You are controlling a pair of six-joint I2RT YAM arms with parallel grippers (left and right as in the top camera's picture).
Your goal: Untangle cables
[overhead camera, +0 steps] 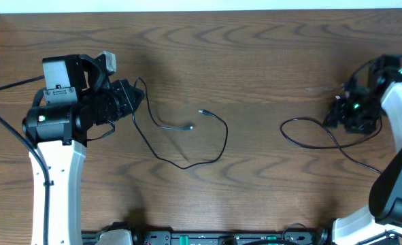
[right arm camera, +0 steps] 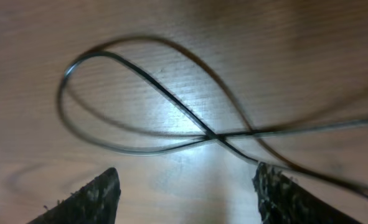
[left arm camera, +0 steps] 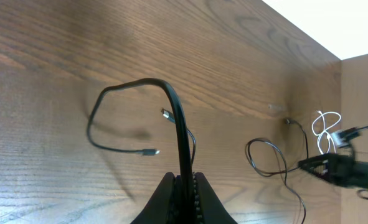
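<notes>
Gripping a thin black cable [left arm camera: 182, 143], the left gripper [left arm camera: 184, 180] is clamped shut on it. The cable arcs up, then curls over the worktop [overhead camera: 255, 54], both small plug ends lying near the middle. A second black cable [right arm camera: 212, 135] lies in a self-crossing loop under the right gripper [right arm camera: 187, 177], fingers spread wide. A white cable [left arm camera: 324, 127] is bunched by the right arm. Bare wood lies between the two black cables; the far edge is well apart from both.

dark cable loop [right arm camera: 140, 74] blurred, cut by right edge, right fingers [right arm camera: 93, 199] cropped below
</notes>
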